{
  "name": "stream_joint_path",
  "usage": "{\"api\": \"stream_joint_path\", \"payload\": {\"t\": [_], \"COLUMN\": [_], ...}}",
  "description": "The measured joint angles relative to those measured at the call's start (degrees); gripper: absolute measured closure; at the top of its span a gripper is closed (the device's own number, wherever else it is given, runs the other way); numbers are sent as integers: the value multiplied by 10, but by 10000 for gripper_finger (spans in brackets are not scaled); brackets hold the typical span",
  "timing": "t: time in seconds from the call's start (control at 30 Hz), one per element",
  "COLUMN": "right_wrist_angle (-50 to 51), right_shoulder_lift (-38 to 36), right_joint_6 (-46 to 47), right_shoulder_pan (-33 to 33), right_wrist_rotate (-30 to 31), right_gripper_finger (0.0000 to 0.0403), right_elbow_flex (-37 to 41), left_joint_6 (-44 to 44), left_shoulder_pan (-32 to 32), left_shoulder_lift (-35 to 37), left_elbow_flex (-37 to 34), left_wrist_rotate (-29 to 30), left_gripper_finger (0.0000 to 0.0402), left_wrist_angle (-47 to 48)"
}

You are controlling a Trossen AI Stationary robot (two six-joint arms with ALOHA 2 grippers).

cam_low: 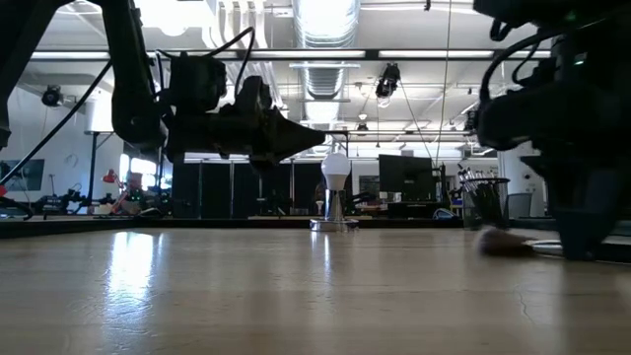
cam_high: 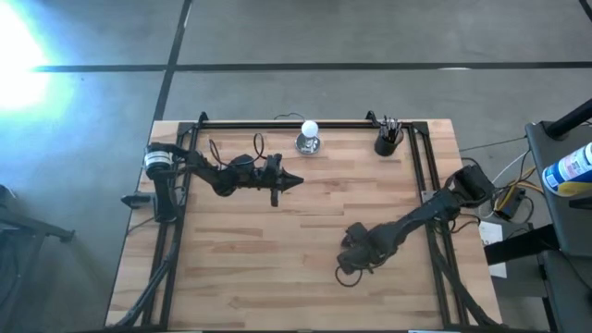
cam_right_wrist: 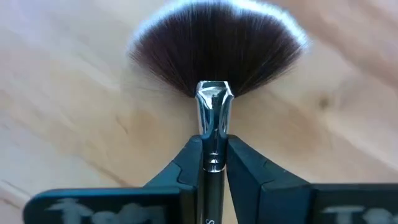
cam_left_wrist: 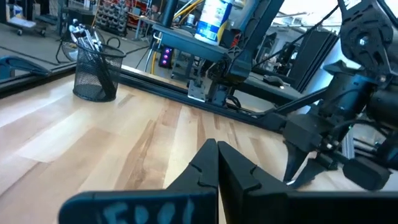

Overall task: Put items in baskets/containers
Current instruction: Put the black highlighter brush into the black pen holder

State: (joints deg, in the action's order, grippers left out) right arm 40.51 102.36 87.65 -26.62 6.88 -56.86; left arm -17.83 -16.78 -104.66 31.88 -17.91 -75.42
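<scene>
R gripper (cam_right_wrist: 212, 163) sits low over the table (cam_high: 277, 250) at approx 4 o'clock from centre, fingers pinching the fan brush (cam_right_wrist: 214, 59) by its handle just below the silver ferrule, bristles fanned out over the wood. Black mesh cup (cam_high: 387, 141) stands at approx 1 o'clock near the far rail, w/ several brushes (cam_left_wrist: 84, 38) upright inside. L gripper (cam_left_wrist: 217, 163) hangs above the table at approx 10 o'clock, fingers pressed together, nothing betw them.
</scene>
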Motion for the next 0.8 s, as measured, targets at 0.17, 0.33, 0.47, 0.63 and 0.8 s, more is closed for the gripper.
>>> {"api": "stream_joint_path", "payload": {"t": [0.17, 0.33, 0.47, 0.63, 0.8], "right_wrist_angle": [-19, -19, -29, -49, -114], "right_shoulder_lift": [-23, -74, -105, -136, -181], "right_joint_6": [-42, -74, -120, -191, -295], "right_shoulder_pan": [13, 18, 34, 50, 80], "right_wrist_rotate": [95, 192, 286, 384, 439], "right_gripper_finger": [355, 358, 356, 356, 356], "right_elbow_flex": [2, 1, 1, 2, 37], "left_joint_6": [-37, -78, -104, -113, -112], "left_shoulder_pan": [-15, -21, -21, -21, -21], "left_shoulder_lift": [0, 0, 0, 0, 0], "left_elbow_flex": [-3, -11, -16, -17, -17], "left_wrist_rotate": [-15, -32, -37, -43, -45], "left_gripper_finger": [402, 401, 401, 401, 401], "left_wrist_angle": [-7, -46, -77, -87, -91]}}
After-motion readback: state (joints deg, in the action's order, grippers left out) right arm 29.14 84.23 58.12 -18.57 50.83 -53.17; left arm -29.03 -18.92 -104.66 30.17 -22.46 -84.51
